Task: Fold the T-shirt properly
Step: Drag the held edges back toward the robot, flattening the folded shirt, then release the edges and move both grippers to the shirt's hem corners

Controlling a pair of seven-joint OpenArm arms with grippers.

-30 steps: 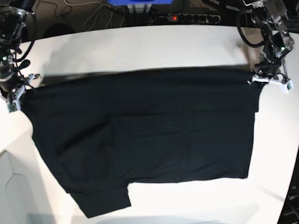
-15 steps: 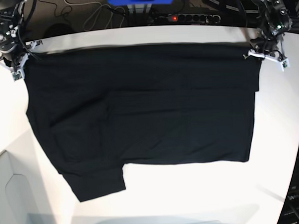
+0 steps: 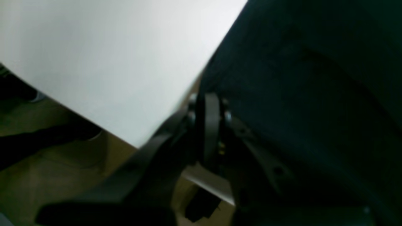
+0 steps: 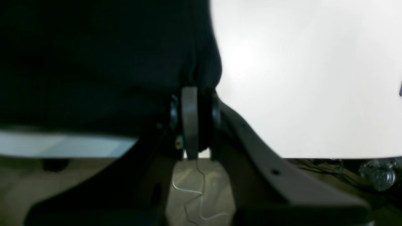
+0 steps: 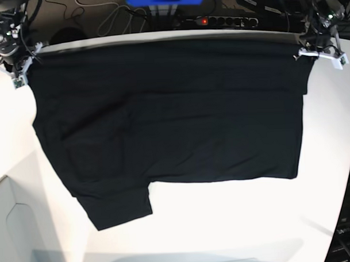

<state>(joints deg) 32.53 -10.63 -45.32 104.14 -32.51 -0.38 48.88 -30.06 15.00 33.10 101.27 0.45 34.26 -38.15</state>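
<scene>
The left hand [image 5: 317, 52] is clamped on one far corner of the T-shirt [image 5: 168, 114], at the right of the base view, and the right hand [image 5: 20, 59] is clamped on the other far corner at that view's left. Up close, the left wrist view shows that hand [image 3: 209, 103] with its narrow jaws pinching a bunched edge of black cloth [image 3: 298, 78], the white table [image 3: 110, 56] running off to one side and the floor below. The right wrist view shows the same for the right hand [image 4: 191, 94]: jaws nearly together on a gathered fold of the shirt [image 4: 94, 56], with bare table [image 4: 298, 78] beside it. Only the base view gives the whole garment: it lies spread flat over the table [image 5: 235, 221], its far edge stretched taut between the two hands near the table's back edge, one sleeve jutting toward the near left. Compared with a second ago, both hands have carried that edge farther back, and the whole shirt has slid away from the near side.
</scene>
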